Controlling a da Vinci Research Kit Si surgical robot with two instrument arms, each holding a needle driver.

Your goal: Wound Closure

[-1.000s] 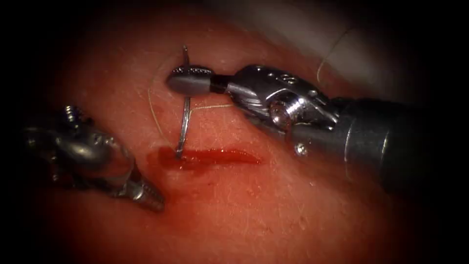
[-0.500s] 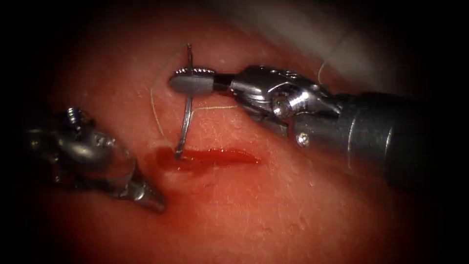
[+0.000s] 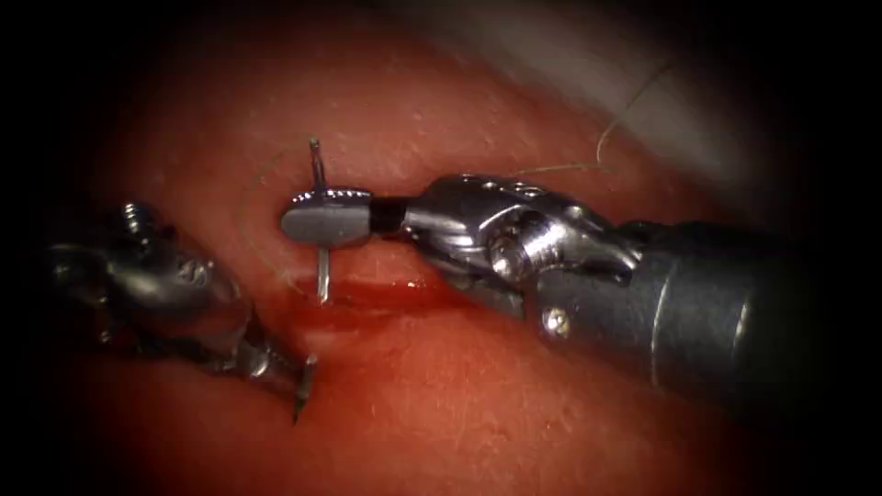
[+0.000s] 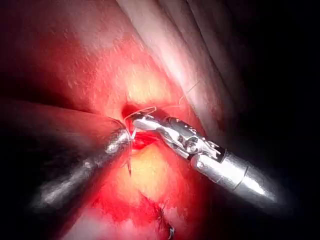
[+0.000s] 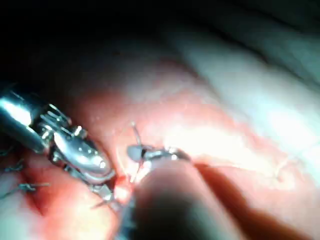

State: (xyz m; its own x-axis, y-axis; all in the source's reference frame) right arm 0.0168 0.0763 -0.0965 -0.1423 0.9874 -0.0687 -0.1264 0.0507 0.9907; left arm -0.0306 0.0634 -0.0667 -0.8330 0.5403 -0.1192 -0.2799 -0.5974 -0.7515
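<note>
My right tool (image 3: 326, 218) comes in from the right, its jaws shut on the curved needle (image 3: 322, 271) near the tail end. The needle stands upright and enters the tissue (image 3: 478, 404) at the left end of the cut (image 3: 395, 294), which holds red fluid. Its point (image 3: 300, 395) sticks out of the tissue on the near side of the cut. My left tool (image 3: 271, 366) rests there with jaws together, its tip beside the point and holding nothing. Thread (image 3: 250, 207) arcs from the needle's tail round to the left. Both tools meet at the cut, right (image 4: 142, 121) and left (image 4: 122, 140).
A pale fold of tissue (image 3: 570, 64) rises behind the cut at the upper right, with a loose loop of thread (image 3: 606, 138) in front of it. Dark knotted stitches (image 4: 162, 215) sit further along the tissue, also (image 5: 25, 187).
My right tool has moved down and left, driving the needle deeper into the tissue. Less of its shaft shows, and its point has come out beside the left tool, which stayed put.
</note>
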